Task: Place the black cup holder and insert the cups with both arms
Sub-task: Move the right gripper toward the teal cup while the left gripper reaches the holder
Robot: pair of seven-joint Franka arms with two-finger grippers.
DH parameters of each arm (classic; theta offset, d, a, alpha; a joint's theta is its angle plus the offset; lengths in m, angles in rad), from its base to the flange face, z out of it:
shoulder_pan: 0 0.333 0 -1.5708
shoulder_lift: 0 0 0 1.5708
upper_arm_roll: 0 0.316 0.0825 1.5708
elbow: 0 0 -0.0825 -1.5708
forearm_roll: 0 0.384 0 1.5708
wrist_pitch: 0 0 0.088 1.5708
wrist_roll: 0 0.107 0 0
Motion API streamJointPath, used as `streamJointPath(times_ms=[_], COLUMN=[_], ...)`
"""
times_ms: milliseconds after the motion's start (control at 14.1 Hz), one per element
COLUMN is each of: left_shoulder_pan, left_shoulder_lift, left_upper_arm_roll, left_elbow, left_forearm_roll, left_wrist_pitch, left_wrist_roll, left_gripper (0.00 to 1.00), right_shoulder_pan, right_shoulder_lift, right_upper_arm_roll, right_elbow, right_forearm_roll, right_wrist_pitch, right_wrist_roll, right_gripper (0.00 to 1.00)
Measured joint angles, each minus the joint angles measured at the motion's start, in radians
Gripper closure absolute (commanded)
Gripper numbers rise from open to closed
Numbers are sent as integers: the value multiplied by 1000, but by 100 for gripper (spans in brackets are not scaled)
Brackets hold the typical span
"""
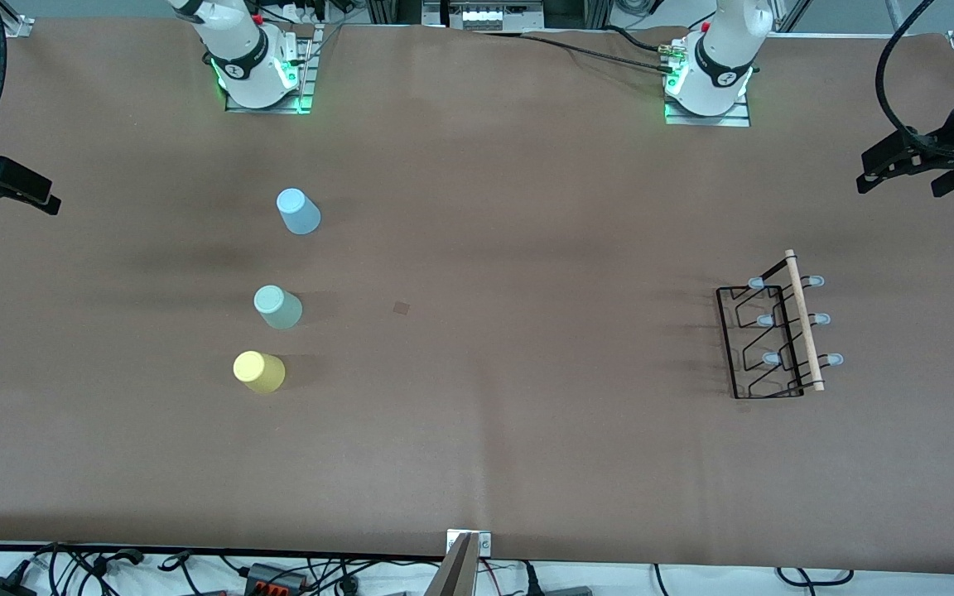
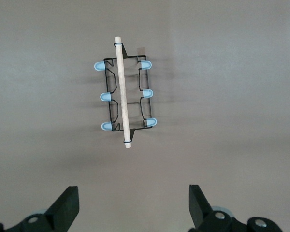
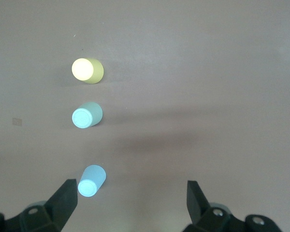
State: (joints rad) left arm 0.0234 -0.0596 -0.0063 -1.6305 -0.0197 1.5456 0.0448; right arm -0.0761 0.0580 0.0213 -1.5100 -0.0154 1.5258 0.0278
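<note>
The black cup holder (image 1: 802, 323) stands on the brown table toward the left arm's end, its wooden rod on top and pale blue pegs out to both sides. It also shows in the left wrist view as the cup holder (image 2: 122, 92). My left gripper (image 1: 899, 178) hangs open above the table's edge at that end, and in its own view the left gripper (image 2: 134, 203) holds nothing. Three cups stand upside down toward the right arm's end: light blue (image 1: 298, 211), pale green (image 1: 277, 306), yellow (image 1: 258, 372). My right gripper (image 1: 30, 192) (image 3: 132, 200) is open high above that end, holding nothing.
The arm bases (image 1: 257, 66) (image 1: 713, 70) are bolted along the table edge farthest from the front camera. A small dark mark (image 1: 401, 308) lies mid-table. Cables and plugs (image 1: 270, 575) run along the nearest edge, beside a camera post (image 1: 462, 563).
</note>
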Motion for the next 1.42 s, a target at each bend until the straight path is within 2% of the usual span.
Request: streamJointPath(times_ms=[498,711,996,1281,1423], left_shoulder_pan=[3,3,3,3,3], left_shoulder_lift=[1,2,2,3,7], left_upper_arm_roll=[3,4,4,3,3], left_elbow=[0,0,0,0,-2], left_forearm_roll=[0,0,0,0,0], left_wrist_pitch=[-7,-7,-8,-12,-13], left_wrist_roll=[0,0,0,0,0], left_gripper=[0,0,0,0,0], right_shoulder_pan=[4,23,54,81,88], right_shoulder_lift=[33,73,87,76,72], right_upper_arm_roll=[9,13,14,15,15], right_elbow=[-19,-88,-270,-486,-548], right_forearm_roll=[1,2,2,2,2], right_wrist_pitch=[-23,11,233,512,606], right_wrist_roll=[-6,-8,-8,-8,-6], right_gripper=[0,0,0,0,0])
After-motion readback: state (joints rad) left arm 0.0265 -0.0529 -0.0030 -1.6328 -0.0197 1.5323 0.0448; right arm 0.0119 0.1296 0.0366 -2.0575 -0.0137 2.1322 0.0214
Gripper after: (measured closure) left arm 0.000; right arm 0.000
